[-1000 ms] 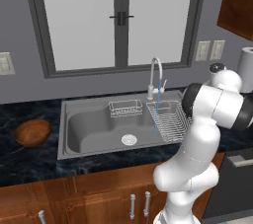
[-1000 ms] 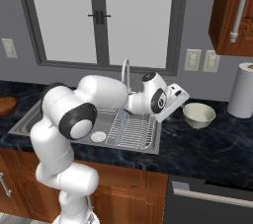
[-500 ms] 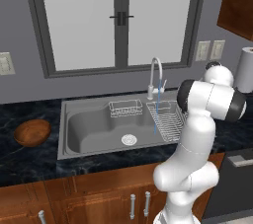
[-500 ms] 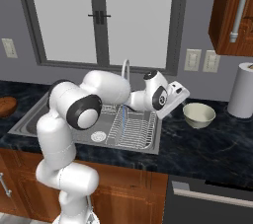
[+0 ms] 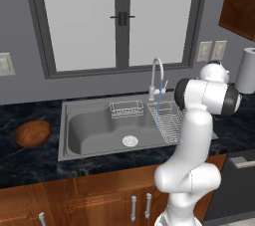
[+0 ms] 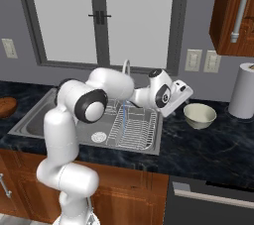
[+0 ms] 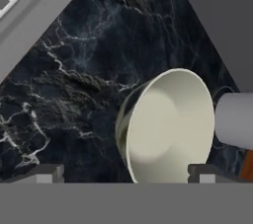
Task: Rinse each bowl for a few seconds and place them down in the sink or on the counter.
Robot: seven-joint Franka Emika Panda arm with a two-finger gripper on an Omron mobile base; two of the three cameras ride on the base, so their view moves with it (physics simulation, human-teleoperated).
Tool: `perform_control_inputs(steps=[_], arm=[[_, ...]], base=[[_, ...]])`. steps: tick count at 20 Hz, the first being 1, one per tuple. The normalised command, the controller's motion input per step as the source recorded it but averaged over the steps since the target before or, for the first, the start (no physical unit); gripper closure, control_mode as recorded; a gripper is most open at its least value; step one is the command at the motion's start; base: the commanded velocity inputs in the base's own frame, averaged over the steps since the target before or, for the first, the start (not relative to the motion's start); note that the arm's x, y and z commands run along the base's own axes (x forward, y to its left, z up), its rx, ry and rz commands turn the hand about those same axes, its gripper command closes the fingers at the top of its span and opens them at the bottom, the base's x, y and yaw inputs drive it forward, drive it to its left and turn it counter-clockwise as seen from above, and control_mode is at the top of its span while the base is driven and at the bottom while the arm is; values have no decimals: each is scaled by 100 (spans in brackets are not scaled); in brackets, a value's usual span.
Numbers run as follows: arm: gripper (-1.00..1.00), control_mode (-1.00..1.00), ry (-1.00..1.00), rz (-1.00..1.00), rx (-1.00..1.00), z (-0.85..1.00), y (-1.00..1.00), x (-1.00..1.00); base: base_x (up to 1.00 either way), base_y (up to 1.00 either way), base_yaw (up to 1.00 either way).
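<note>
Two bowls: one cream bowl (image 6: 200,115) and one reddish-brown wooden bowl (image 5: 32,134), both on the counter (image 6: 213,144), on opposite sides of the sink (image 5: 94,130).
Cream bowl: upright on the black marble to the right of the basin, near the paper-towel roll (image 6: 244,90); through my hand camera its pale inside (image 7: 168,127) sits between my two fingertips, and whether it touches them I cannot tell.
Wooden bowl: upright on the counter left of the sink, well apart from me.
One sink: grey steel basin with a round drain (image 5: 130,141), one small wire caddy (image 5: 126,108) at the back and one wire rack (image 6: 133,127) on its right side.
One faucet: curved chrome spout (image 5: 156,78) behind the basin, with a thin blue stream (image 5: 158,115) falling toward the rack.
One paper-towel roll: white, upright at the counter's far right by the wall.
My arm: it rises from the base, bends at the elbow over the sink and reaches right across the rack.
My gripper (image 6: 183,93): tilted toward the cream bowl, just left of it and above the counter; fingers (image 7: 45,172) spread wide apart, holding nothing.
</note>
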Motion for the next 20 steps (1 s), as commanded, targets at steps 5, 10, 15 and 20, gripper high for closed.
perform_control_inputs(steps=[5, 10, 15, 20], arm=[[-100, -100, 0, 8, 6, 0, -22, 11], [-100, -100, -1, 7, 7, -4, -19, 3], [-100, -100, 0, 6, 8, -4, -14, 6], [-100, -100, 0, 1, 3, -8, 0, 5]], base=[[0, 0, 0], [0, 0, 0], [0, 0, 0], [0, 0, 0]])
